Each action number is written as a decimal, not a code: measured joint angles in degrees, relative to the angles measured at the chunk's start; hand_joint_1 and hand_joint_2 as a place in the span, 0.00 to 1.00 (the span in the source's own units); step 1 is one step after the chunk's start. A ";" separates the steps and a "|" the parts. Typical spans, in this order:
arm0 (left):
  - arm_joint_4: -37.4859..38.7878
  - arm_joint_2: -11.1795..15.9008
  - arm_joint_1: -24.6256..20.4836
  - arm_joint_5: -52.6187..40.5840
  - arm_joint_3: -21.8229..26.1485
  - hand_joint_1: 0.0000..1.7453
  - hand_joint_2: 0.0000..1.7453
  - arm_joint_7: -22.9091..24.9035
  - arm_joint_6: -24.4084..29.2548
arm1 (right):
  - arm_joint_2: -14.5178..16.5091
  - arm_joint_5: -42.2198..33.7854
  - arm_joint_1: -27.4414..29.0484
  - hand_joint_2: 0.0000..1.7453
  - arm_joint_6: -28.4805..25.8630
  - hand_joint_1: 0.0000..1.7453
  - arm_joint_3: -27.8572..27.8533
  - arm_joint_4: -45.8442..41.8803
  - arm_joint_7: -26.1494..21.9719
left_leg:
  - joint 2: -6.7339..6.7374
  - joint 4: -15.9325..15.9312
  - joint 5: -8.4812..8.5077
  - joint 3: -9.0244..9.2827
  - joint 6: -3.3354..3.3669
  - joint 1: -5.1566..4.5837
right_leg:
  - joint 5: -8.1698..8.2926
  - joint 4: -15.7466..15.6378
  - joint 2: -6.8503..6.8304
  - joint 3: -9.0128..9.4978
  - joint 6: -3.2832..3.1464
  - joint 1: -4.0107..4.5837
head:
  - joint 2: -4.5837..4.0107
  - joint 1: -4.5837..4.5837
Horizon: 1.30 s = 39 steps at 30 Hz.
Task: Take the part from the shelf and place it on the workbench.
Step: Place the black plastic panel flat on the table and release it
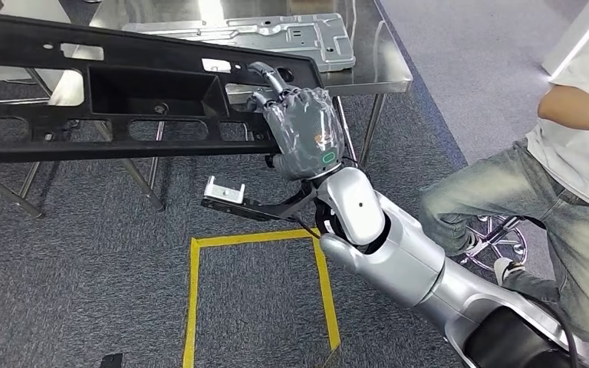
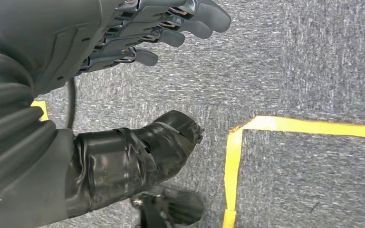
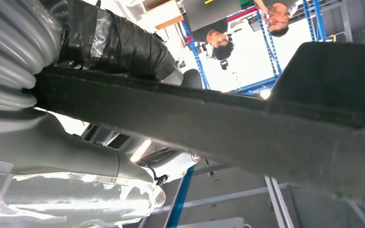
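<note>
A long black plastic part (image 1: 138, 61) with several cut-outs hangs level above the carpet, in front of the steel workbench (image 1: 383, 65). My right hand (image 1: 304, 126) grips its right end, fingers reaching over the end edge onto its face. In the right wrist view the part (image 3: 228, 118) crosses the picture as a dark bar, with my tape-wrapped thumb (image 3: 119, 42) pressed against one side. My left hand (image 2: 100, 57) hangs over the grey carpet with its fingers (image 2: 180, 23) apart and nothing in it.
A grey stamped metal panel (image 1: 276, 34) lies on the workbench top. Yellow tape (image 1: 255, 239) marks a square on the carpet below the part. A person in jeans (image 1: 552, 207) sits close on the right. Table legs (image 1: 149, 172) stand under the bench.
</note>
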 joint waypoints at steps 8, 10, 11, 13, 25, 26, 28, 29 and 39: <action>0.00 -0.06 -0.13 -0.04 -0.37 0.00 1.00 -0.69 -0.36 | -0.18 0.37 0.11 1.00 0.27 1.00 -1.33 0.10 -0.11 | 0.01 -9.62 1.57 5.62 2.55 -0.08 | -2.07 3.54 0.00 -0.64 2.49 0.23 | 0.00 0.20; 0.00 -0.06 -0.15 -0.05 -0.38 0.00 1.00 -0.70 -0.65 | -0.21 0.39 0.23 1.00 0.35 1.00 -1.61 0.10 -0.11 | -0.03 -9.71 1.12 6.38 3.02 -0.06 | -4.48 10.06 0.01 -4.28 2.96 -0.02 | 0.00 0.34; 0.00 -0.06 -0.16 -0.05 -0.38 0.00 1.00 -0.70 -0.80 | -0.22 0.39 0.38 1.00 0.42 1.00 -1.73 0.10 -0.11 | -0.07 -9.70 0.80 6.72 3.11 -0.07 | -5.64 13.75 0.00 -6.66 3.14 -0.11 | 0.00 0.36; 0.00 -0.06 -0.05 -0.07 -0.39 0.00 1.00 -0.70 -0.94 | -0.30 0.40 0.79 1.00 0.59 1.00 -1.87 0.11 -0.08 | -0.19 -9.69 -0.02 7.70 3.04 -0.08 | -5.64 17.11 0.00 -9.80 3.32 -0.30 | 0.00 0.36; 0.00 -0.17 -0.34 -0.23 -1.19 0.00 1.00 -0.65 -1.00 | -0.67 1.04 0.84 1.00 1.40 1.00 -2.42 -0.04 0.09 | -0.17 -1.11 -3.93 7.00 0.14 0.06 | 1.31 0.07 0.07 -1.46 -0.19 -0.07 | 0.00 0.03; 0.00 -0.16 -0.35 -0.23 -1.25 0.00 1.00 -0.64 -1.00 | -0.67 1.07 0.87 1.00 1.43 1.00 -2.43 -0.05 0.08 | -0.14 2.07 -5.11 4.61 0.01 0.05 | 0.77 0.04 0.08 -0.87 -0.32 -0.02 | 0.00 0.00; 0.00 -0.15 -0.29 -0.23 -1.29 0.00 1.00 -0.62 -0.99 | -0.67 1.09 0.99 1.00 1.47 1.00 -2.42 -0.05 0.07 | -0.13 5.50 -7.08 1.72 -0.12 0.04 | 0.06 0.04 0.11 -0.10 -0.38 0.06 | 0.00 0.00; 0.00 -0.14 -0.27 -0.23 -1.29 0.00 1.00 -0.61 -0.99 | -0.67 1.09 1.03 1.00 1.48 1.00 -2.42 -0.05 0.07 | -0.13 5.96 -7.53 1.24 -0.13 0.04 | -0.09 0.04 0.12 0.08 -0.39 0.08 | 0.00 0.01; 0.04 0.22 0.36 -0.26 -1.40 0.00 1.00 -0.35 -0.77 | -0.99 1.33 1.32 1.00 2.47 1.00 -2.66 -0.39 0.19 | -0.10 -9.73 5.39 1.97 2.61 -1.02 | -4.74 1.15 0.57 6.04 1.41 0.62 | 0.01 0.31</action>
